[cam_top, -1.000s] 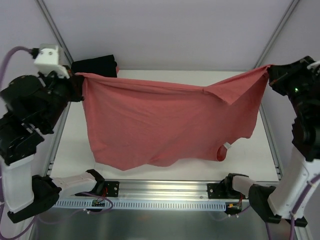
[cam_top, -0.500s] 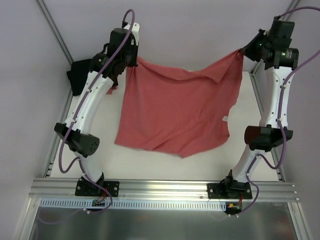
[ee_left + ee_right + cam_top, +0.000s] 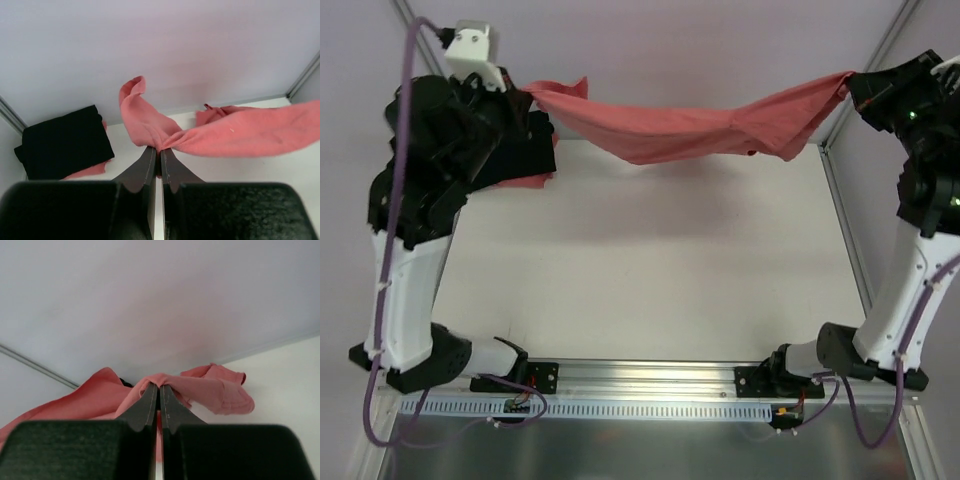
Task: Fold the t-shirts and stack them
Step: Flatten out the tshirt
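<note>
Coral-red t-shirt [image 3: 690, 125] now spans the far edge of the table [image 3: 670, 270] as a bunched, sagging band, lifted high; half a second ago it hung broad and low. I judge this a swing before laying it flat. Black t-shirt [image 3: 65, 142] sits folded far left. Left gripper [image 3: 156, 152] and right gripper [image 3: 159, 390] each pinch a shirt end tight.

White table top [image 3: 670, 280], aluminium rail [image 3: 650, 376] along its near edge, pale back wall [image 3: 670, 50], grey corner post [image 3: 880, 40].
</note>
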### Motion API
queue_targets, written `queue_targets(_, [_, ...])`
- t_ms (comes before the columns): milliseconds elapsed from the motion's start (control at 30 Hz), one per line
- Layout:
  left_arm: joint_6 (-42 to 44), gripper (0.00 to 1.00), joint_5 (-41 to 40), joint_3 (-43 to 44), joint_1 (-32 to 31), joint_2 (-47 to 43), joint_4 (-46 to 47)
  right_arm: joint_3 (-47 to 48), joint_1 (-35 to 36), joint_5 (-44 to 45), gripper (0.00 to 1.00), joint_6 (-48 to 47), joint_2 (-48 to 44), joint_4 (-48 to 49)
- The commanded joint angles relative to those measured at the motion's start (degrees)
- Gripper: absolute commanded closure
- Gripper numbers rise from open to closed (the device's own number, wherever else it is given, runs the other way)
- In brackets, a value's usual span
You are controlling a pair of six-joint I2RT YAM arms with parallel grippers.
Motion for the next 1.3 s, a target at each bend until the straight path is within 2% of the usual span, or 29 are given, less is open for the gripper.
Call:
queue_targets(0, [-2.87, 1.0, 3.74, -3.13, 0.16, -7.15, -2.12, 0.86, 0.07, -2.13, 1.0, -0.88, -7.63, 0.21])
queue_targets(100, [-3.22, 1.0, 6.11, -3.67, 0.16, -12.26, -5.1, 0.69, -0.02, -2.13, 1.0, -1.5, -11.86, -2.52])
queue_targets(233, [-4.1, 1.0, 7.17, -1.91, 0.25, -17.28, -9.86, -1.51, 0.07, 3.47, 1.0, -2.55, -22.3, -3.06])
queue_targets(300, [-5.33, 1.0, 7.43, -1.47, 0.16, -20.1, -11.7, -0.2, 0.07, 5.51, 1.0, -2.9, -24.17, -5.07])
queue_targets(467, [-6.04, 1.0, 6.56, 2.83, 0.25, -22.3, -14.52, 7.18, 0.07, 7.62, 1.0, -1.94, -23.92, -7.9])
queue_targets(767, [-4.46, 1.0, 4.8, 6.09, 0.16, -23.36, -8.73, 8.5, 0.07, 9.2, 1.0, 3.68, -22.16, 2.2])
queue_targets(1000, [-2.52, 1.0, 3.57, 6.36, 0.25, -20.73, -4.5, 9.65, 0.07, 10.35, 1.0, 6.14, -15.32, 5.2])
queue_targets(1067, [-2.43, 1.0, 3.4, 3.73, 0.16, -19.15, -3.98, 6.77, 0.07, 9.91, 1.0, 5.97, -13.82, 4.33])
queue_targets(1200, [-3.05, 1.0, 1.9, -10.23, 0.16, -19.93, 1.62, -8.94, 0.07, 7.9, 1.0, 5.8, -14.07, 7.03])
queue_targets(1267, [-4.45, 1.0, 1.46, -19.98, 0.16, -20.54, 4.71, -19.32, 0.07, 8.41, 1.0, 5.36, -15.12, 9.23])
